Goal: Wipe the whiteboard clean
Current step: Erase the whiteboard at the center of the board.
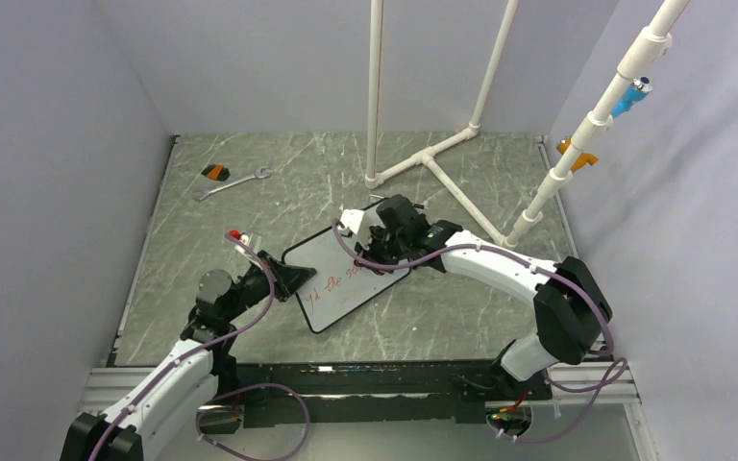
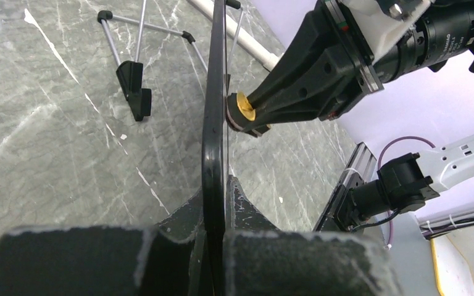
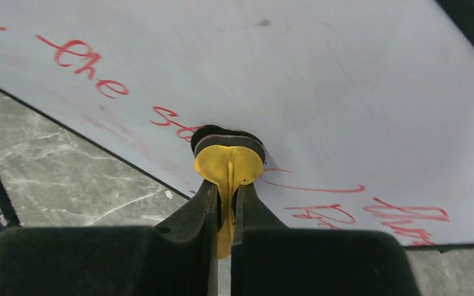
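The whiteboard (image 1: 332, 274) stands tilted mid-table, with a black frame and red handwriting on its face (image 3: 358, 80). My left gripper (image 1: 293, 280) is shut on the board's left frame edge (image 2: 213, 154). My right gripper (image 3: 228, 203) is shut on a small yellow eraser (image 3: 229, 163), whose dark pad presses against the board beside the red writing. In the left wrist view the eraser (image 2: 242, 108) touches the board's face, with the right gripper (image 2: 321, 68) behind it. In the top view the right gripper (image 1: 384, 242) sits over the board's upper right part.
A wrench (image 1: 235, 181) and a small orange-black object (image 1: 215, 173) lie at the back left. A white pipe stand (image 1: 423, 158) rises at the back centre, another pipe (image 1: 577, 134) at right. The board's wire stand feet (image 2: 133, 80) rest behind it.
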Action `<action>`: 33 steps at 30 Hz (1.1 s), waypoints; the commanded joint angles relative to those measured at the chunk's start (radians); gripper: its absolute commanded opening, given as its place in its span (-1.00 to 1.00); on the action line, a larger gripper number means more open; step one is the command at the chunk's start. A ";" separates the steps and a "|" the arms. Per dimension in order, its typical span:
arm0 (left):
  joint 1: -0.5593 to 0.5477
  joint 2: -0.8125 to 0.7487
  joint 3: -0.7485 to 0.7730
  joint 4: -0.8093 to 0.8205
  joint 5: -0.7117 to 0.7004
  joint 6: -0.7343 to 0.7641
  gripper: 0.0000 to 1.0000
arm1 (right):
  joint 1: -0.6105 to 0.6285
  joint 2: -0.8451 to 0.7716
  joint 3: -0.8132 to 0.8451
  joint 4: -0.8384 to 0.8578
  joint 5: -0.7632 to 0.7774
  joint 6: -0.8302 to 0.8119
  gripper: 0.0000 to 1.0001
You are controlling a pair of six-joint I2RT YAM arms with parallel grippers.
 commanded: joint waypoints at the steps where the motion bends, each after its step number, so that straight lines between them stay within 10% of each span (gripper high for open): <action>1: -0.023 -0.004 0.023 0.029 0.177 0.020 -1.00 | -0.071 -0.006 0.014 0.129 0.175 0.086 -1.00; 6: -0.023 0.010 0.024 0.041 0.185 0.019 -1.00 | -0.109 -0.026 -0.018 0.162 0.227 0.080 -1.00; 16: -0.023 -0.009 0.012 0.039 0.182 0.013 -1.00 | -0.021 0.016 0.033 0.003 -0.132 -0.022 -1.00; 25: -0.023 -0.013 0.013 0.034 0.186 0.018 -1.00 | -0.131 -0.029 -0.017 0.163 0.200 0.098 -1.00; 33: -0.023 -0.012 0.015 0.035 0.189 0.017 -1.00 | -0.090 -0.003 -0.004 0.062 -0.006 0.007 -1.00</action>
